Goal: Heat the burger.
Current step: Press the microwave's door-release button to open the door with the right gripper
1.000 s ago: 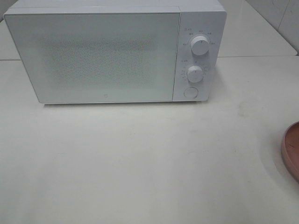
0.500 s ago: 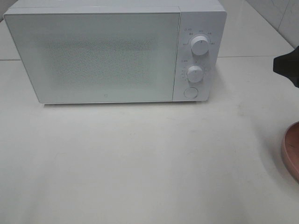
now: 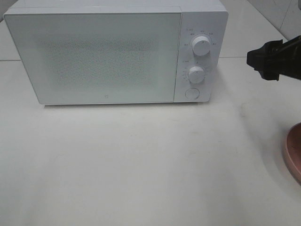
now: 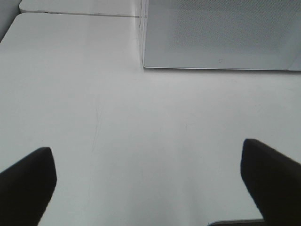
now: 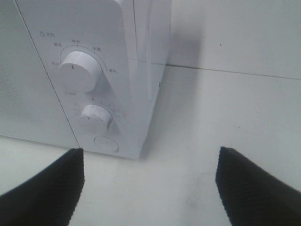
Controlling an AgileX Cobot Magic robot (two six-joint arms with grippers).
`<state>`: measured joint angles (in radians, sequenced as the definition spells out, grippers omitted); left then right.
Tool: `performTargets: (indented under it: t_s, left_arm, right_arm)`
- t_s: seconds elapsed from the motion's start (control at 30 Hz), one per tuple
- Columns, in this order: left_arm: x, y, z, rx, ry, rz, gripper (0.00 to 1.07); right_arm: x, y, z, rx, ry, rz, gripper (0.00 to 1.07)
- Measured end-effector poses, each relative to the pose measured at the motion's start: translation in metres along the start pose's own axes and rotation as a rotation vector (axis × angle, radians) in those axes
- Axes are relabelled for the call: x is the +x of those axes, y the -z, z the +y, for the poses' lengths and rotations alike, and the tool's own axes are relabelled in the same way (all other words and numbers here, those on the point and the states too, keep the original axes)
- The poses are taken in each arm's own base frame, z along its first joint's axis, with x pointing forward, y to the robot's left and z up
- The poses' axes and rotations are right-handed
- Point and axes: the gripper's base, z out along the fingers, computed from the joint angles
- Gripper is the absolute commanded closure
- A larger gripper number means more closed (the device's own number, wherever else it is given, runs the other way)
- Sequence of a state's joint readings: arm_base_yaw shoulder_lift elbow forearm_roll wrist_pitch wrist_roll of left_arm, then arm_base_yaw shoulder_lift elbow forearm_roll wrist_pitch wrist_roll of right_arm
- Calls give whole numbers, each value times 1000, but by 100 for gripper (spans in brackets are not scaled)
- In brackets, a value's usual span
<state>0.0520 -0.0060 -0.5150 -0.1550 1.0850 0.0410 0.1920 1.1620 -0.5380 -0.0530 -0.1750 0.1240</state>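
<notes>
The burger is out of view in every frame. A white microwave (image 3: pixel 103 56) stands at the back of the table with its door shut. My right gripper (image 3: pixel 263 59) hangs in the air to the right of the control panel, apart from it. In the right wrist view the gripper (image 5: pixel 150 188) is open with nothing between its fingers, facing the panel (image 5: pixel 108 56). My left gripper (image 4: pixel 150 183) is open and empty over bare table in front of the microwave's left corner (image 4: pixel 146 63). It does not show in the high view.
The control panel carries an upper knob (image 3: pixel 201 45), a lower knob (image 3: pixel 196 74) and a round button (image 3: pixel 191 93). The rim of a pink plate (image 3: pixel 294 153) shows at the right edge. White table (image 3: pixel 141 160) spreads in front of the microwave.
My right gripper has come into the high view from the right edge and moved left toward the microwave's panel side. The microwave and plate have not moved.
</notes>
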Motion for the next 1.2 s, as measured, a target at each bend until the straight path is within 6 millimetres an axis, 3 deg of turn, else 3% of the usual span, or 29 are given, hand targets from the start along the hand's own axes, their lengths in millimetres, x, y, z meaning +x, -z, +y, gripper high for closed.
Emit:
performTargets:
  t_s: [0.43, 0.83, 1.2]
  left_arm:
    - [0, 0, 0, 0, 0, 0, 7]
    - [0, 0, 0, 0, 0, 0, 7]
    - [0, 0, 0, 0, 0, 0, 7]
  right_arm:
    - [16, -30, -1, -9, 68, -109, 32]
    - [47, -22, -17, 149, -12, -184, 32]
    - [53, -11, 7, 192, 58, -267, 32]
